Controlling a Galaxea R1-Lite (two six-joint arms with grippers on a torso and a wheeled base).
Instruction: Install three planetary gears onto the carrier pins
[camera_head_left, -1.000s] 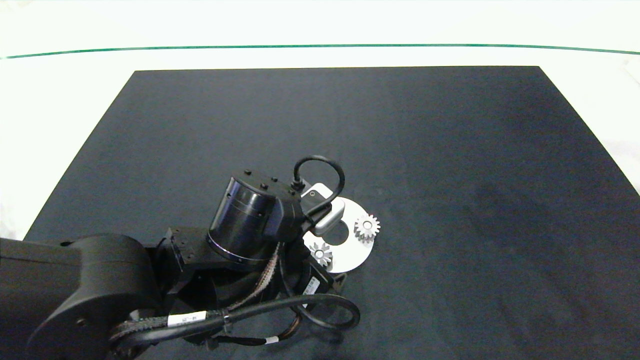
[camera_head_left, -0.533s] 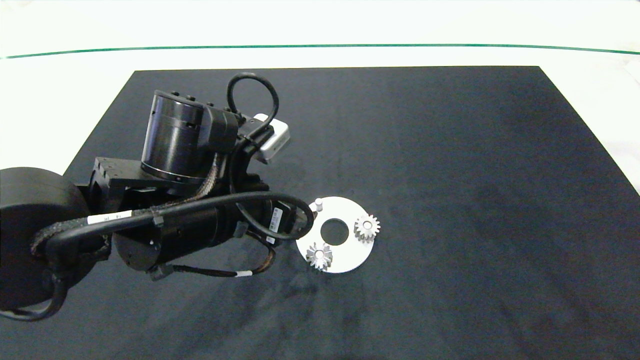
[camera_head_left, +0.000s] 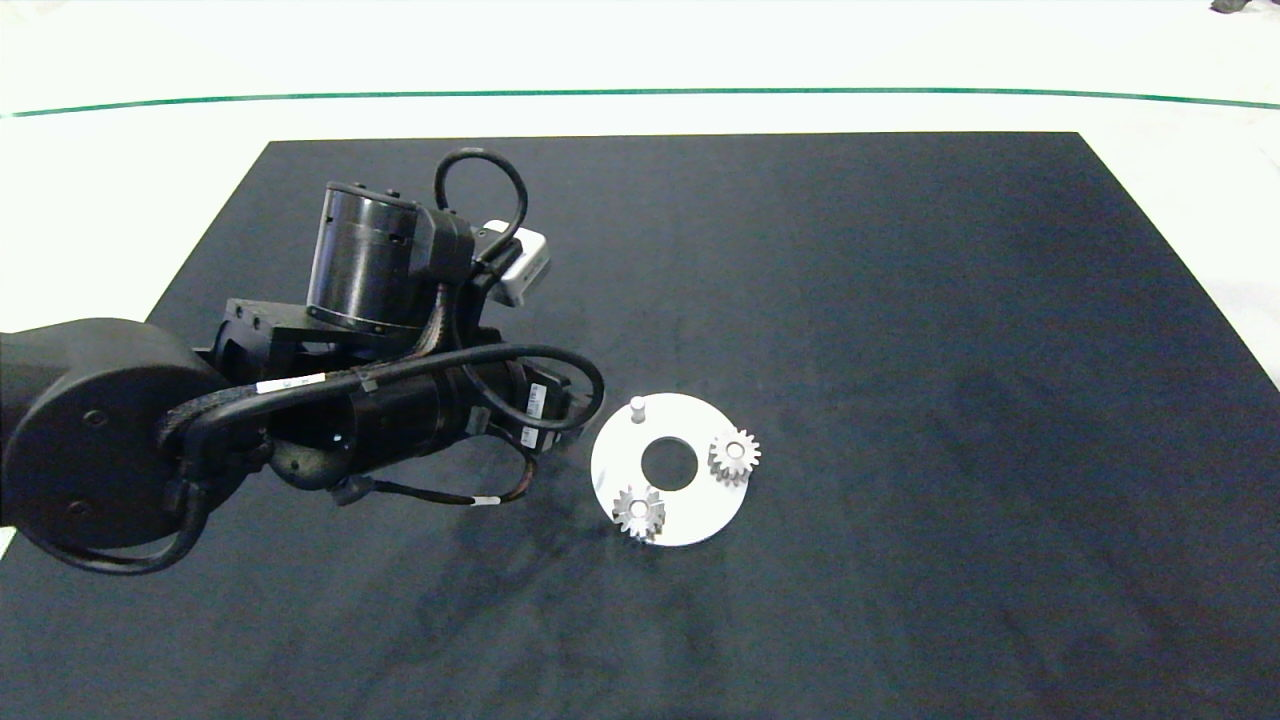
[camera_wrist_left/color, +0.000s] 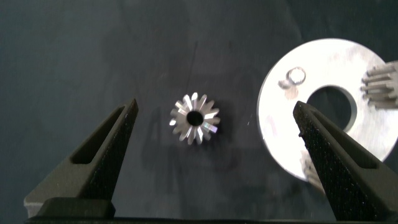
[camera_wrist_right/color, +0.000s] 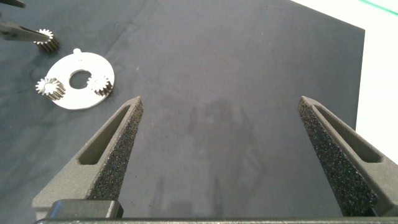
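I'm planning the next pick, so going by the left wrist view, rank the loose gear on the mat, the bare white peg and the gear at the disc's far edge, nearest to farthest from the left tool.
1. Loose small silvery metal gear, on the dark mat between the open left tool fingers.
2. Bare short white peg, on the flat white ring-shaped disc, disc's near side.
3. Mounted silvery gear, disc's far edge.

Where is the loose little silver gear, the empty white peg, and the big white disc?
Loose small silvery metal gear (camera_wrist_left/color: 194, 118), left wrist view, on its toothed face.
Empty short white peg (camera_head_left: 637, 406), head view, on its top.
Flat white ring-shaped disc (camera_head_left: 700, 510), head view, bare surface.
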